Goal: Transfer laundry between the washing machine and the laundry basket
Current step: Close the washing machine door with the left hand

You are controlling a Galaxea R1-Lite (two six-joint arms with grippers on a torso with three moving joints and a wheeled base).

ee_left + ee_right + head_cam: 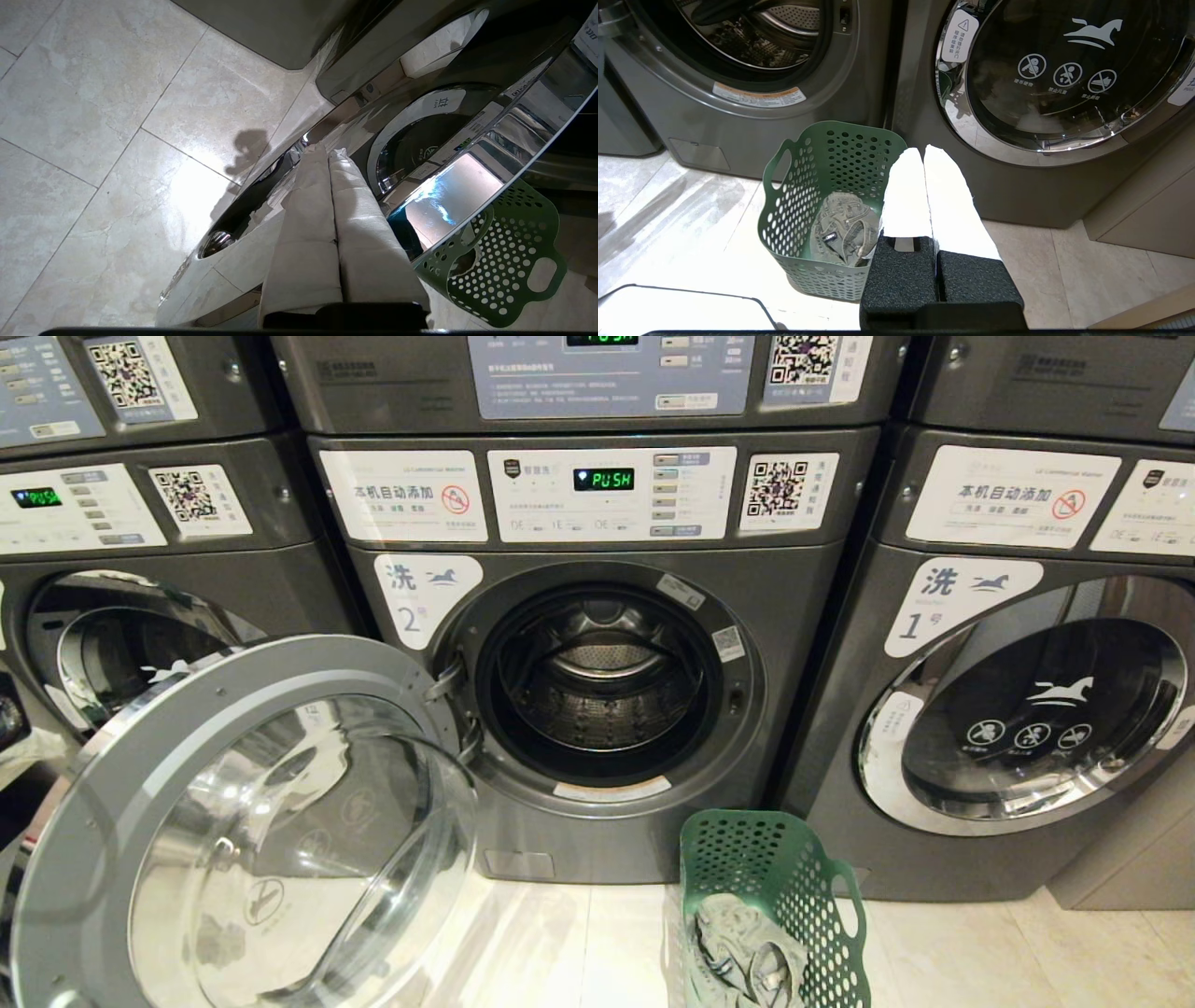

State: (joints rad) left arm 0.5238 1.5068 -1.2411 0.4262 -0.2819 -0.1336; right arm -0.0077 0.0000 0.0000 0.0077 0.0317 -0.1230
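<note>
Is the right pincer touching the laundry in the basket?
Apart. In the right wrist view the shut right pincer hangs in the air beside the basket; the laundry lies at the basket's bottom, clearly lower than the fingertips.

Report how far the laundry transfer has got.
Done: the washing machine marked 2 has its door swung open, drum bare. In hand: nothing; the left gripper sits shut beside the door, the right gripper shut above the floor. Left: the laundry still lies in the laundry basket.
</note>
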